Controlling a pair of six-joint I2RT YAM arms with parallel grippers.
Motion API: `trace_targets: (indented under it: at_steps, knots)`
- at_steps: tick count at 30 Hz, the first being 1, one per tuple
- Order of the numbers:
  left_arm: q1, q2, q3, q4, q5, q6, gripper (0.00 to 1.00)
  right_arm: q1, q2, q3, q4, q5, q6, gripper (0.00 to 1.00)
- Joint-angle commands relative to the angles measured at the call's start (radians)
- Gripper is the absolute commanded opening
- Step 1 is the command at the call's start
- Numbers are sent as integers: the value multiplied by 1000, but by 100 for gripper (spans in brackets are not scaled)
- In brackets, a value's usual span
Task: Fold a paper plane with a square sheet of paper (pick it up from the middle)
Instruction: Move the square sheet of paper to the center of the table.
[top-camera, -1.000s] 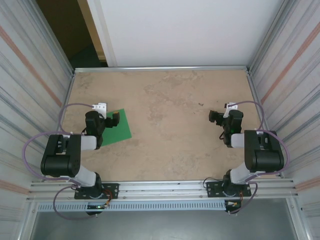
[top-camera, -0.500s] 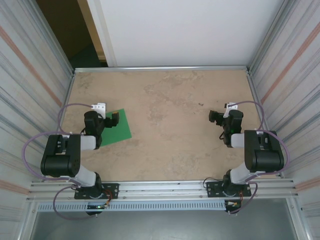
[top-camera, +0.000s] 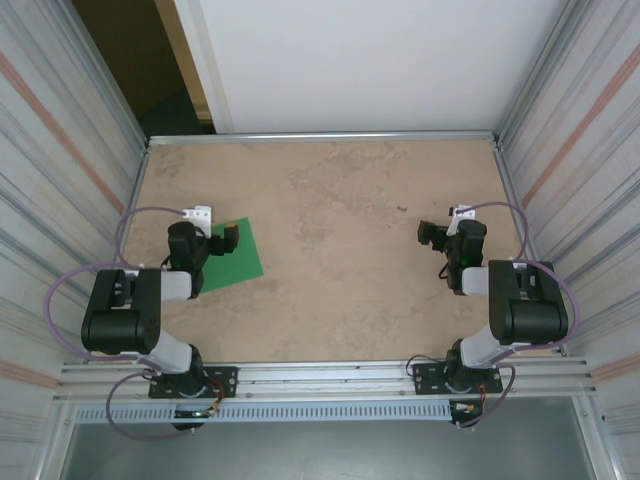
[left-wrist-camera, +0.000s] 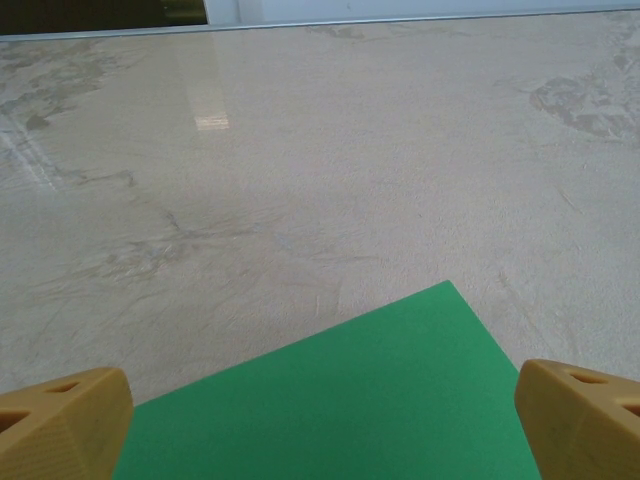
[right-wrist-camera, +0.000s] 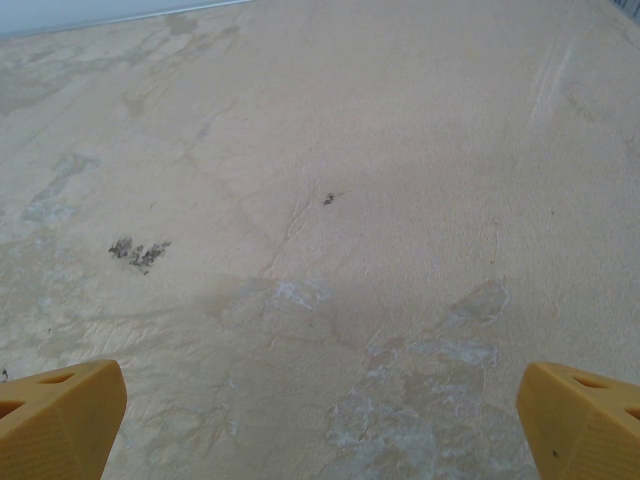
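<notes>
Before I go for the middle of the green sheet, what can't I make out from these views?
1. Top view: the left part of the square sheet of paper is hidden under the left arm and left claw.
2. Left wrist view: the sheet's near part is cut off by the bottom edge, so its middle cannot be placed.
3. The claw's height above the sheet is not clear in either view.

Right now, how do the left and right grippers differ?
The left gripper hangs over the square sheet of paper; the right gripper hangs over bare table. The left gripper is on the table's left side, the right gripper on its right. Both stand open, holding nothing.
</notes>
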Motion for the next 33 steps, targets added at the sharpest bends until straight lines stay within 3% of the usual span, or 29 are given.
trace_targets:
  at_steps: [1, 7, 10, 14, 18, 23, 33]
  knots:
    - [5, -39, 24, -41, -10, -3, 99, 4, -60, 24, -52, -6, -31, 99]
    - [2, -187, 91, -269, -85, -32, 99, 75, -272, 102, -321, 141, -26, 99]
    - [2, -256, 198, -506, -142, -182, 99, 110, -357, 190, -498, 153, 26, 99]
    - [2, -249, 368, -820, -85, -384, 99, 137, -387, 347, -757, 120, 166, 99]
    - [3, -221, 388, -865, 55, -521, 99, 156, -330, 467, -906, 72, 313, 99]
    - [13, -174, 380, -981, 103, -645, 99, 171, -225, 546, -976, -104, 473, 99]
    - [32, -18, 399, -1026, 166, -650, 99, 178, -59, 595, -931, -275, 561, 99]
